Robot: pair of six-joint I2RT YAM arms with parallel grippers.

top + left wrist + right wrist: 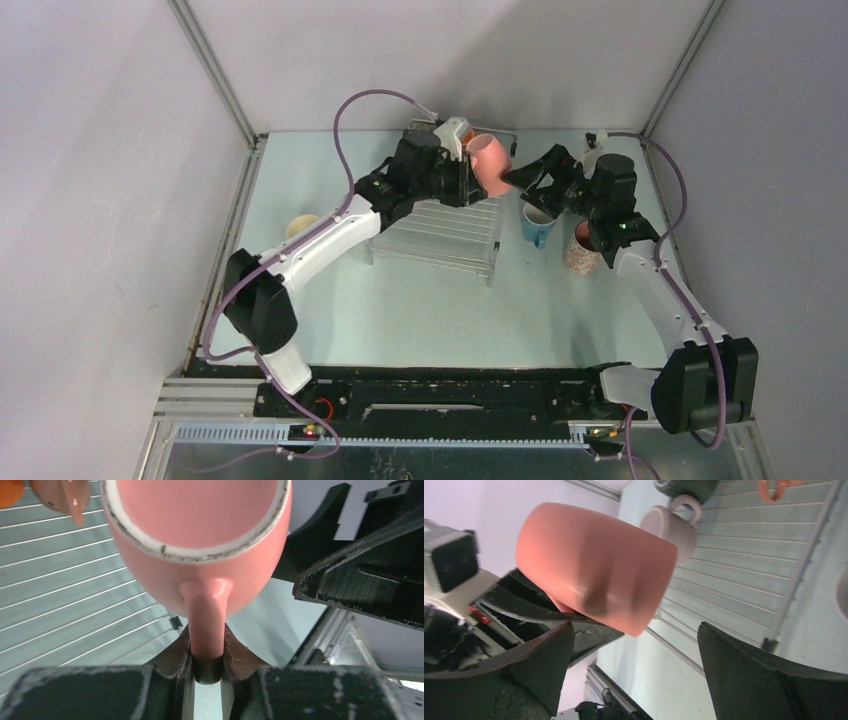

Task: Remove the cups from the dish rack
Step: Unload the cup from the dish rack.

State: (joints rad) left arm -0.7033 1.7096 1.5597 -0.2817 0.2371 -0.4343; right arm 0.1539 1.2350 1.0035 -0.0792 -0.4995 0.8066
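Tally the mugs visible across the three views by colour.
Plain pink ceramic mug: 1
Blue ceramic mug: 1
Speckled pink ceramic mug: 1
Cream ceramic mug: 1
Pale lilac ceramic mug: 1
Dark grey ceramic mug: 1
Orange ceramic mug: 1
Total: 7

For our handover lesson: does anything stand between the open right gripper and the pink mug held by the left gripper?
Nothing visible does. The pink mug hangs in free air just ahead of the open right gripper. The left gripper pinches only its handle, and the dish rack lies below.
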